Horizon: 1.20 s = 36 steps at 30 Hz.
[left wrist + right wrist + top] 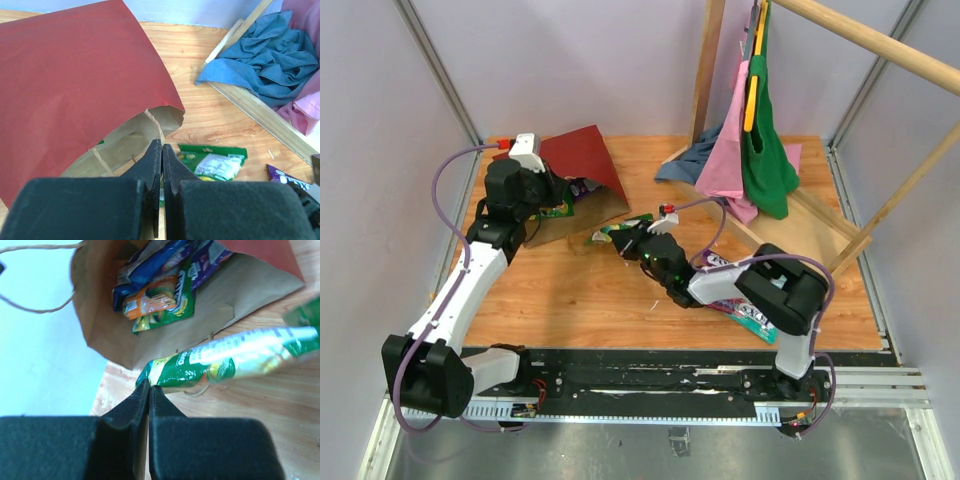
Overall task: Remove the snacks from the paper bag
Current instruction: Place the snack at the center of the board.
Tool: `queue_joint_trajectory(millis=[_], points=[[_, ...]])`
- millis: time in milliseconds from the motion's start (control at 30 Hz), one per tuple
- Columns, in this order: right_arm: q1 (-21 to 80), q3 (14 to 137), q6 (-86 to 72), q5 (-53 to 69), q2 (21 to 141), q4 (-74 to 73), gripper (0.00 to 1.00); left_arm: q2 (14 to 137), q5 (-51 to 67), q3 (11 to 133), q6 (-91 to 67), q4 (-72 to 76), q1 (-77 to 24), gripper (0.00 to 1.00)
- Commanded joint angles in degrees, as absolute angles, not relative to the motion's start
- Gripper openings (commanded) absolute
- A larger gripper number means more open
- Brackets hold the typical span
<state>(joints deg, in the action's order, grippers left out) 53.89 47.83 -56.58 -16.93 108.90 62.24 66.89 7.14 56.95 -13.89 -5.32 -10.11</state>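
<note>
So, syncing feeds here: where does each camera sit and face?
Top external: above, behind the arms, looking down at the table; both show.
Left wrist: on left arm, facing the paper bag's rim; closed jaws show.
Right wrist: on right arm, facing into the bag; jaws pinching a green packet.
Shared: both wrist views see bag, packet.

Inside the paper bag [235, 295] the packets [160, 295] overlap, their lettering too blurred to read. The green packet [225, 360] blurs toward the right edge. In the left wrist view a purple packet [281, 175] is half hidden.
</note>
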Motion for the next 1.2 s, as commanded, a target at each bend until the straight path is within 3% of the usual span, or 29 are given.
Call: queue_joint_trajectory(millis=[0, 400, 633, 833, 1167], points=[[55.9, 49.4, -45.1, -14.1, 101.0, 48.4, 0.01, 65.2, 7.3, 56.7, -13.4, -3.2, -10.2, 0.01], [56.4, 70.6, -20.0, -25.0, 92.1, -1.8, 0.01, 65.7, 7.5, 56.4, -13.2, -3.0, -10.3, 0.01], [56.4, 75.0, -14.6, -31.6, 90.9, -13.3, 0.01, 65.0, 7.6, 56.1, -13.3, -2.9, -10.3, 0.01], [56.6, 84.8, -11.3, -33.5, 96.0, -31.7, 0.01, 65.0, 7.9, 56.1, -13.3, -2.8, -10.3, 0.01], [55.0, 86.4, -7.1, -31.6, 106.0, -39.3, 0.01, 65.4, 7.8, 56.1, -13.2, -2.9, -10.3, 0.01]])
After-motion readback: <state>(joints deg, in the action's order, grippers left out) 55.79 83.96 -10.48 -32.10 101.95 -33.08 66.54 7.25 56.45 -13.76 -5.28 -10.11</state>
